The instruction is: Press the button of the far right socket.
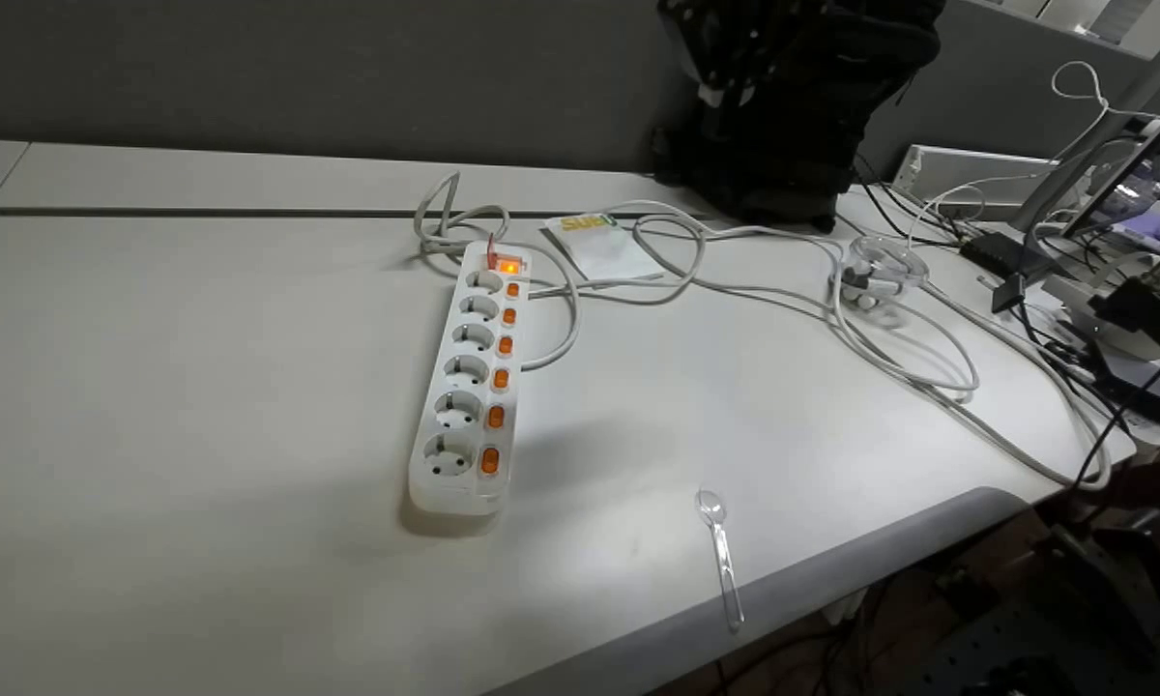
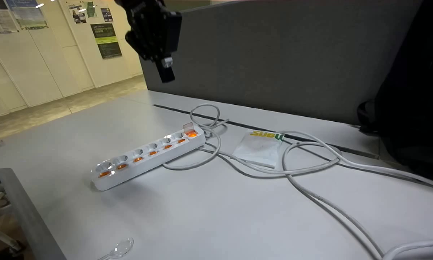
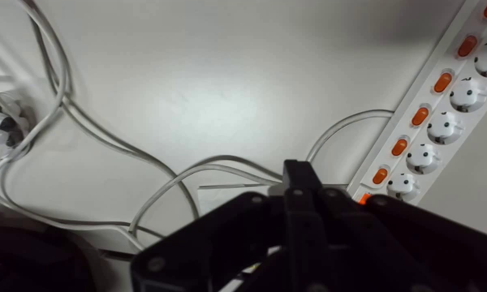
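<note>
In the wrist view we see the claw (image 3: 302, 175) closed, holding nothing, then, rightward on the table (image 3: 349, 81), the power strip (image 3: 436, 104), whose orange buttons (image 3: 442, 82) sit so near together that a misaligned press could hit the wrong one.

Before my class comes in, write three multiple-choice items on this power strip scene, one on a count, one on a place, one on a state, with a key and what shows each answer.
1. How many sockets has the strip?
A. four
B. six
C. eight

2. Where is the spoon?
A. under the strip
B. on the strip
C. near the edge of the table

3. How is the large switch?
A. lit
B. dark
C. hidden from every view

1: B, since six lie in one row in an exterior view.
2: C, since its handle reaches the grey rim in an exterior view.
3: A, since it glows orange in both exterior views.
</note>
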